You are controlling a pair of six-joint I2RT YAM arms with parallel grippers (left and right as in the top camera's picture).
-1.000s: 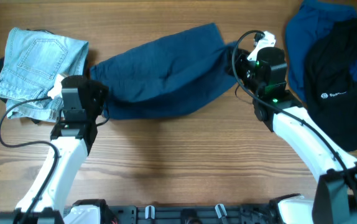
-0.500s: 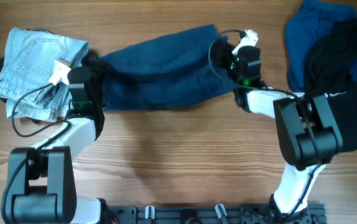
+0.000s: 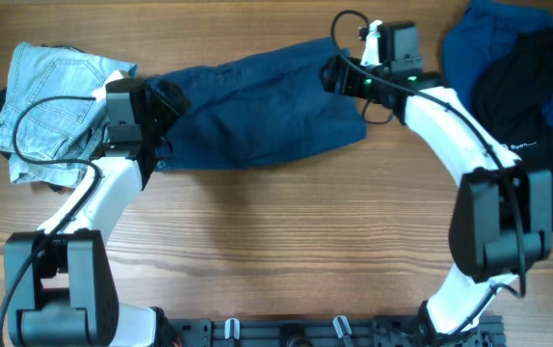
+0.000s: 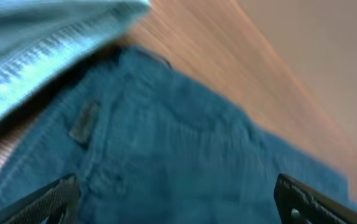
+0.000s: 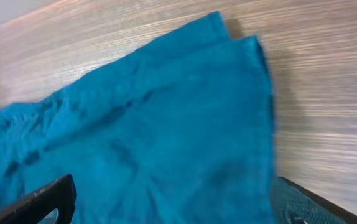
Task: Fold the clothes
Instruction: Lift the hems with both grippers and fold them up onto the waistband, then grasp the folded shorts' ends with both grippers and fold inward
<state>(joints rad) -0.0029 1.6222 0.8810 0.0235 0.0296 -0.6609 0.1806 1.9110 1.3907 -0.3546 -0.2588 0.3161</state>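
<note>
The clothes' dark navy trouser-like piece [image 3: 257, 111] lies flat across the middle of the table. My left gripper [image 3: 166, 98] hovers over its left end, jaws wide open and empty; in the left wrist view the navy cloth [image 4: 178, 143] fills the gap between the fingers [image 4: 54, 200]. My right gripper [image 3: 340, 73] is over the right end, also open, with the cloth's corner [image 5: 166, 124] below its fingers [image 5: 41, 200]. Pale-blue jeans [image 3: 55, 106] lie folded at far left and show in the left wrist view [image 4: 35, 43].
A brighter blue garment [image 3: 479, 48] and a black one with a white logo [image 3: 517, 125] are piled at the right edge. Bare wooden table [image 3: 286, 241] stretches along the near side. Both arms' cables loop above the garments.
Both grippers went from shut to open and let go of the navy piece. Both arms shifted only a little, over the garment's two ends.
</note>
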